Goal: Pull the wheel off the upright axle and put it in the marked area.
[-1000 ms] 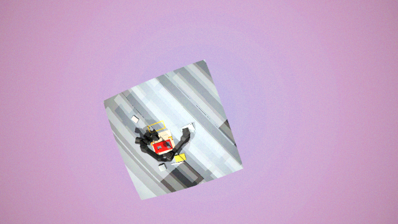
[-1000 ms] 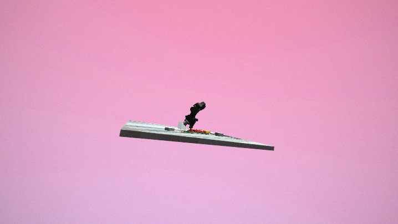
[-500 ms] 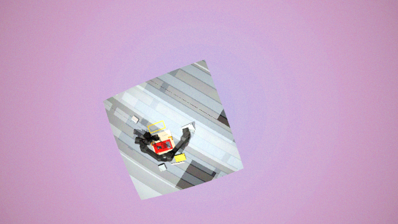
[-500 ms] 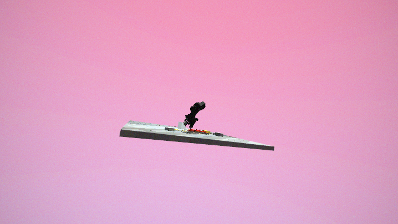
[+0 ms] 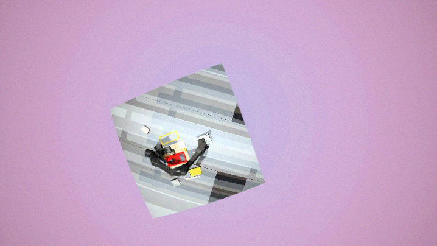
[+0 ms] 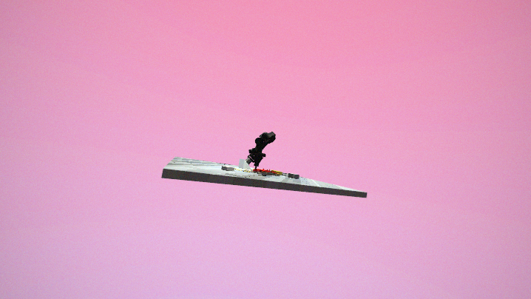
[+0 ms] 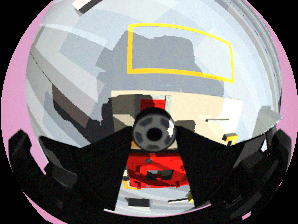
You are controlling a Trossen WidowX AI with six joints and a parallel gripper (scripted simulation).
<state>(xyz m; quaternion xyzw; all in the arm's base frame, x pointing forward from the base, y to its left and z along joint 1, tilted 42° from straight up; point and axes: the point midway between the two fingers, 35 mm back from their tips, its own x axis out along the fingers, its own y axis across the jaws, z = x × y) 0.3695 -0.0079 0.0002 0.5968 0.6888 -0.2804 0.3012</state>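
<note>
In the wrist view a dark round wheel [image 7: 144, 122] with grey spoke-like patches and a dark centre sits between the fingertips. My gripper [image 7: 154, 130] [image 6: 255, 168] is shut on it, one finger on each side. It hangs over the cream and red board, low over the table in the exterior view. The upright axle is not visible, so I cannot tell whether the wheel is still around it. The marked area, a yellow outline [image 7: 130, 50] [image 5: 167, 134], lies on the table beyond the board's cream edge, with shadow across it. No object lies inside the outline.
The cream board [image 5: 182, 145] [image 7: 195, 100] carries a red part [image 5: 184, 154] [image 7: 142, 162] and a small yellow piece [image 7: 230, 138]. A yellow block [image 5: 195, 171] and a pale block [image 5: 175, 181] lie past the red side. Another pale block [image 5: 145, 129] lies left of the outline.
</note>
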